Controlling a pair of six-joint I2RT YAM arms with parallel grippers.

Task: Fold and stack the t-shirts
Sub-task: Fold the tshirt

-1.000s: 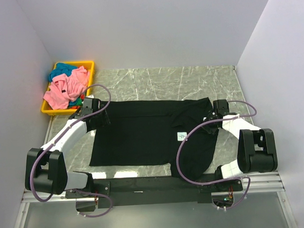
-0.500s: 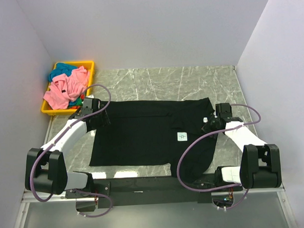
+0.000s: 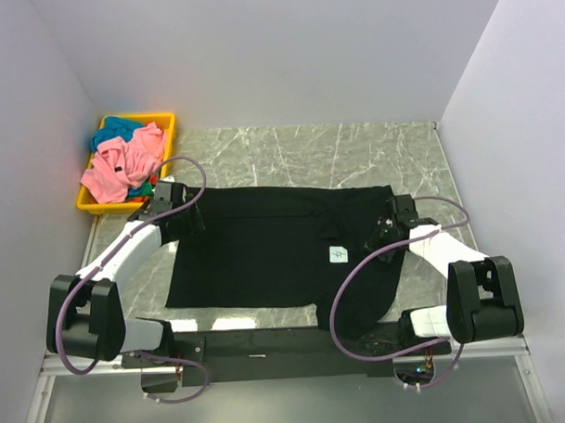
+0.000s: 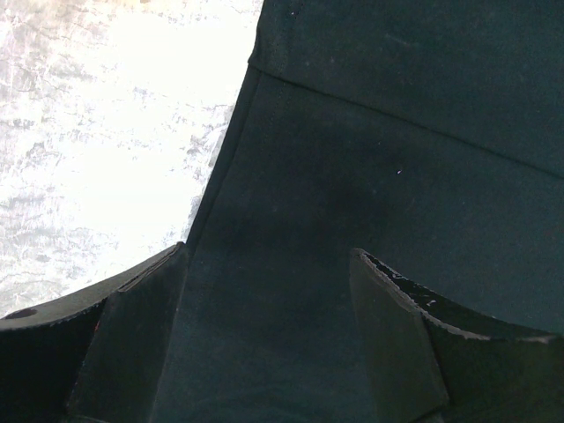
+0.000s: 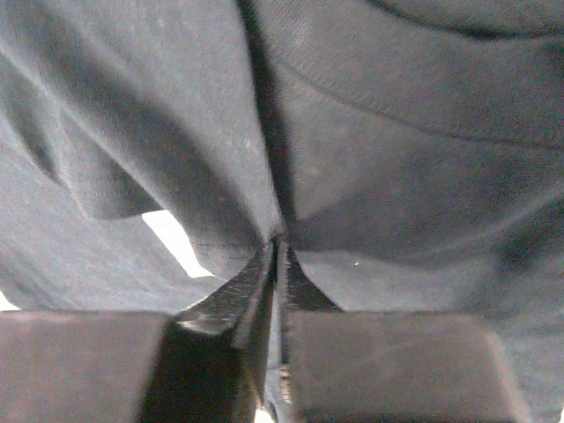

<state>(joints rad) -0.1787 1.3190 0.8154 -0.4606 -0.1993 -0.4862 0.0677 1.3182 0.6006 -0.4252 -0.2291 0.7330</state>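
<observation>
The black t-shirt lies spread across the bench. Right pincer pinches a fold at its three o'clock side; left pincer hangs splayed over the nine o'clock edge. Lift cleanly, carry the fold across, keep it flat.

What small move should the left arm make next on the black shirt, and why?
Probably lower the left gripper and close it on the left edge of the black t-shirt. Its jaws stand open above that edge, beside bare table, while the right gripper pinches fabric on the shirt's right side. Then both sides would be held for a fold.
</observation>
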